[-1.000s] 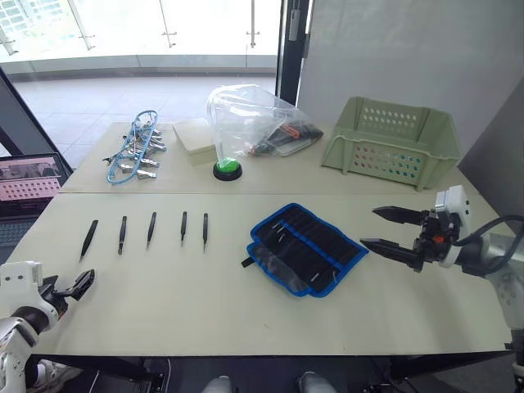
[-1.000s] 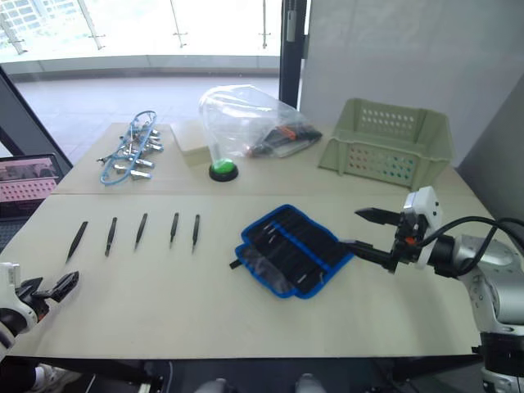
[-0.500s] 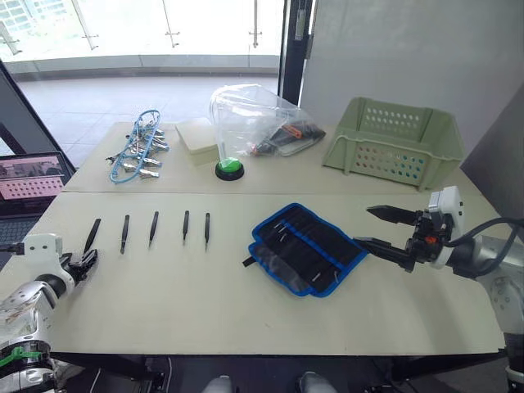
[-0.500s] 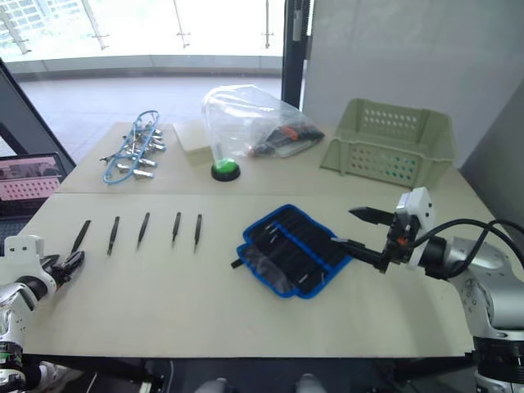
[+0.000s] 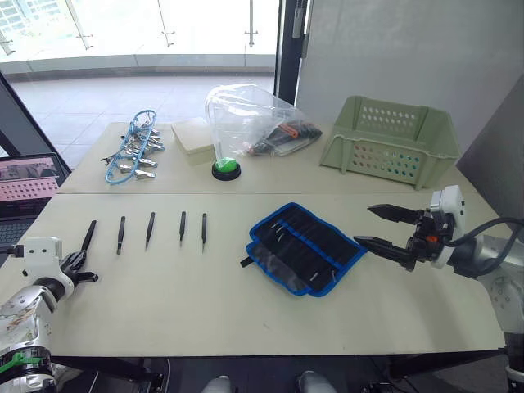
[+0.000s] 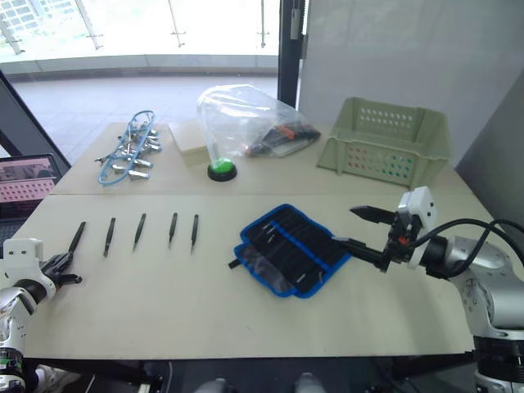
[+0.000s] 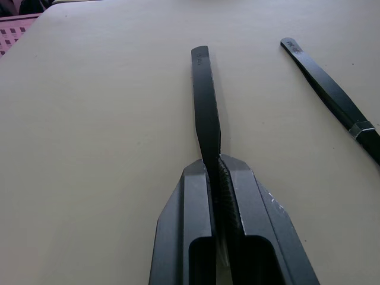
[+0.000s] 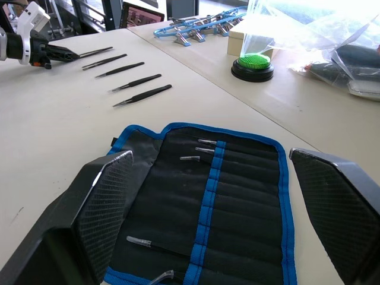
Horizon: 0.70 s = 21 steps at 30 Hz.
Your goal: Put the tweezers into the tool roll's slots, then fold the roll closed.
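Note:
Several slim black tweezers (image 5: 151,229) lie in a row on the table's left half. My left gripper (image 7: 215,169) is shut on the near end of the leftmost tweezer (image 5: 88,236), which still points away along the tabletop. The tool roll (image 5: 304,247), black with blue edging, lies unfolded at the table's middle with its slots (image 8: 237,178) facing up; a few small metal tips show in them. My right gripper (image 5: 364,223) hovers open just right of the roll, its fingers (image 8: 107,196) spread on either side of it in the right wrist view.
At the back stand a pale green basket (image 5: 393,139), a clear plastic bag (image 5: 254,123) behind a green button (image 5: 227,169), a beige box (image 5: 194,135) and silver clips with blue cord (image 5: 135,147). A laptop (image 5: 29,180) sits off the table's left edge.
My left gripper moved forward to the leftmost tweezer and closed on its near end. The right gripper stayed open beside the roll.

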Tool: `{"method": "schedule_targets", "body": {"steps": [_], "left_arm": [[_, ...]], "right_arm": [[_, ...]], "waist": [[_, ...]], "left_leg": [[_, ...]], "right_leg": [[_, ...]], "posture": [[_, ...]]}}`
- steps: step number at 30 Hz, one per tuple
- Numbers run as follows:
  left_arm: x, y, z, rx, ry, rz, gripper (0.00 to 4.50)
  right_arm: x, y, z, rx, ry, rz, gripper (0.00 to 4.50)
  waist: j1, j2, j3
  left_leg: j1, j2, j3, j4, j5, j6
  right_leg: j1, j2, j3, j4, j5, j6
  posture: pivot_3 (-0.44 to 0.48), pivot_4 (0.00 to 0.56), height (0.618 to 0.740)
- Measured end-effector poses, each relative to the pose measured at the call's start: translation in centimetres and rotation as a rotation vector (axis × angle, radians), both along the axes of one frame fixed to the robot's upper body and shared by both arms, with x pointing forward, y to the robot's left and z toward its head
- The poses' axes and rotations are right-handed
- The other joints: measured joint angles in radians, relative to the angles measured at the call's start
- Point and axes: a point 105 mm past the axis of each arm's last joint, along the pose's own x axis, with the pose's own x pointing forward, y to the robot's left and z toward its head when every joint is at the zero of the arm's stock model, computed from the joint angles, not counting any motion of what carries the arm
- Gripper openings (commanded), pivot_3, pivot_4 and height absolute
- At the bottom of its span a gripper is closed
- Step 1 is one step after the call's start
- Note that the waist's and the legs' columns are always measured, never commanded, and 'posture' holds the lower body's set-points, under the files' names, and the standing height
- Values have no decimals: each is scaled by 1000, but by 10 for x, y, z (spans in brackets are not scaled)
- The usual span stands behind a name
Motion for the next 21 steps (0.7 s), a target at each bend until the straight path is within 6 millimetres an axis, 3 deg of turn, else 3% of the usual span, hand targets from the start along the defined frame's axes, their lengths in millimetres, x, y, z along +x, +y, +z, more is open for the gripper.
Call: {"method": "schedule_targets", "body": {"steps": [13, 16, 19, 21], "left_arm": [[-6, -7, 36, 6, -148, -47, 19], [-2, -27, 52, -3, -189, -153, 19], [7, -66, 72, 20, -200, -342, 19], [11, -93, 81, 17, -184, -468, 0]], "right_arm": [[7, 2, -3, -18, -6, 8, 4500], [15, -1, -5, -60, -28, -47, 4500], [22, -1, -12, -85, -41, -88, 4500], [23, 2, -18, -88, -16, -74, 3969]], "waist": [[0, 0, 0], [3, 0, 0], [4, 0, 0], [2, 0, 0]], "left_leg": [[0, 0, 0, 0, 0, 0], [-1, 0, 0, 0, 0, 0], [-1, 0, 0, 0, 0, 0], [-1, 0, 0, 0, 0, 0]], "right_leg": [[0, 0, 0, 0, 0, 0], [0, 0, 0, 0, 0, 0], [0, -1, 0, 0, 0, 0], [0, 0, 0, 0, 0, 0]], "posture": [[0, 150, 740], [0, 150, 740], [0, 150, 740], [0, 150, 740]]}}
